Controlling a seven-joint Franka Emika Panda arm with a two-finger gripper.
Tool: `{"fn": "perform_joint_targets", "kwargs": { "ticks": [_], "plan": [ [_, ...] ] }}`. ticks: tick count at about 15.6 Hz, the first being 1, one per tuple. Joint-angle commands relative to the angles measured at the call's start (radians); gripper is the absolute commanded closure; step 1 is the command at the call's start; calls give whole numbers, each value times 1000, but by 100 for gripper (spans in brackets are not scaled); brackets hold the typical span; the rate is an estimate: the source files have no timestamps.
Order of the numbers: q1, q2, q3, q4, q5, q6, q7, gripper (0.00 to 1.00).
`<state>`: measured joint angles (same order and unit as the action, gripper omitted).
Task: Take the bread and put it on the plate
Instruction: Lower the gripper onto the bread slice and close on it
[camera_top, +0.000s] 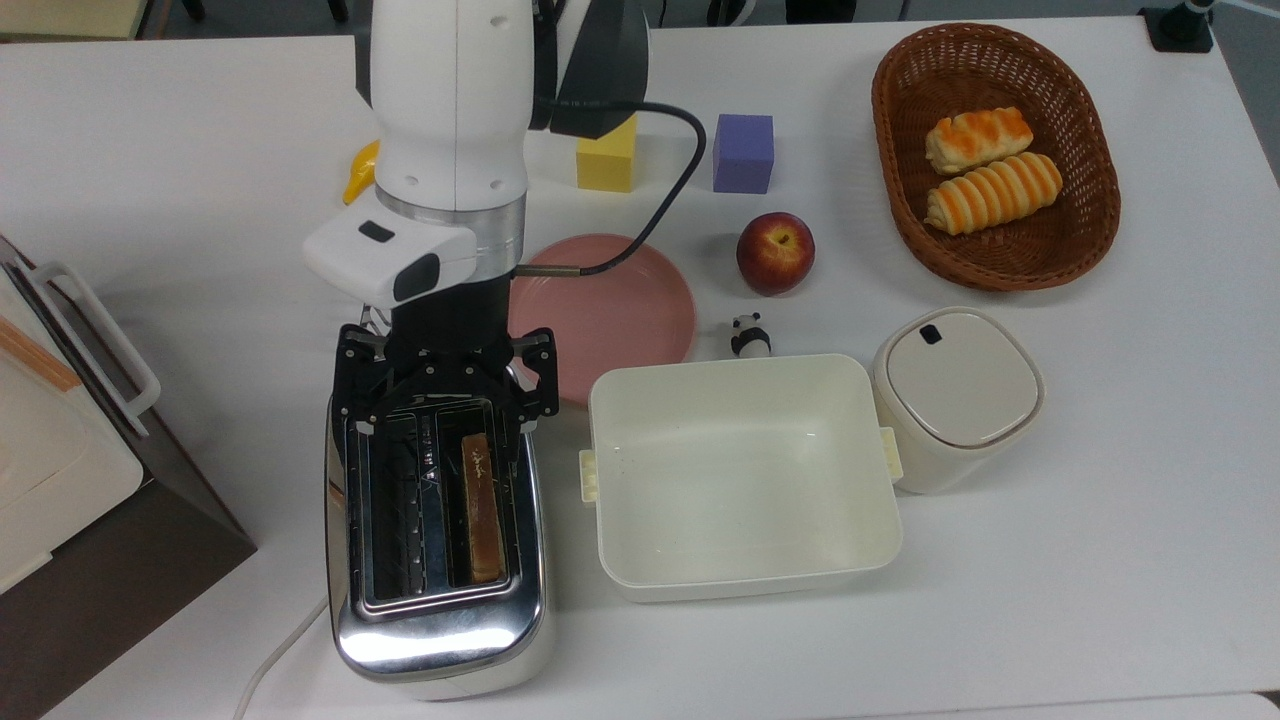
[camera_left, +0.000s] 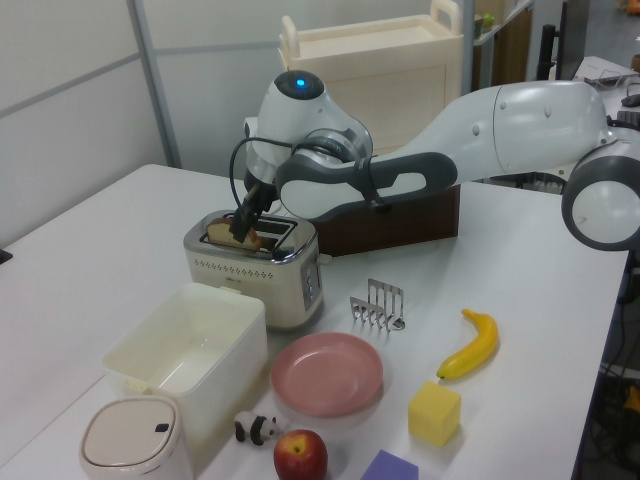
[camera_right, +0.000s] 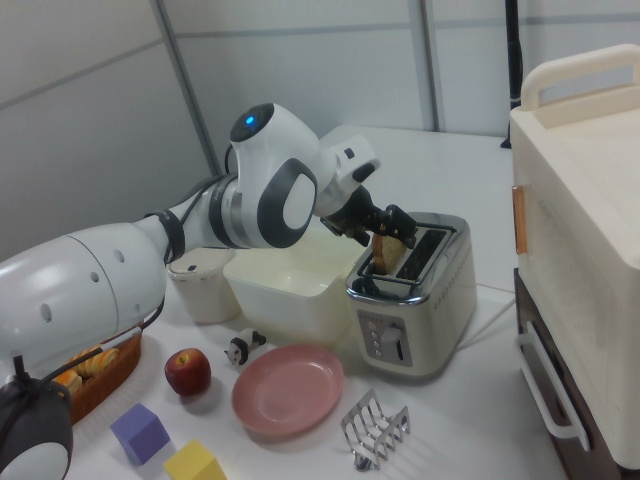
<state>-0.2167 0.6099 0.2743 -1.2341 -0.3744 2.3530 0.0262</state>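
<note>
— Gripper (camera_top: 440, 425) fingers are spread wide over the toaster's (camera_top: 437, 620) end, one on each side. Where is the bread (camera_top: 481, 505)?

— It stands in one slot, mostly hidden. The arm covers part of the pink plate (camera_top: 625, 310) beside the toaster.

Bread (camera_top: 481, 505) mostly hidden in toaster (camera_top: 437, 610) slot; plate (camera_top: 620, 305) part-covered by arm.

The top view is looking straight down on the table (camera_top: 1100, 500), while the left and right views are facing it from opposite sides, all three sharing the toaster (camera_top: 437, 540) and pink plate (camera_top: 620, 300).
</note>
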Motion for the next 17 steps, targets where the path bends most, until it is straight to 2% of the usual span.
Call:
{"fn": "perform_joint_targets", "kwargs": {
  "ticks": [1, 3, 6, 10, 11, 17],
  "plan": [
    [13, 17, -9, 18, -26, 17, 18, 5],
    [14, 16, -9, 19, -26, 17, 17, 21],
    [13, 16, -7, 19, -26, 17, 18, 62],
    [10, 14, -6, 19, -24, 17, 21, 96],
    [10, 13, -6, 19, -23, 15, 21, 100],
    [11, 11, -6, 19, -23, 17, 37, 100]
  ]
}}
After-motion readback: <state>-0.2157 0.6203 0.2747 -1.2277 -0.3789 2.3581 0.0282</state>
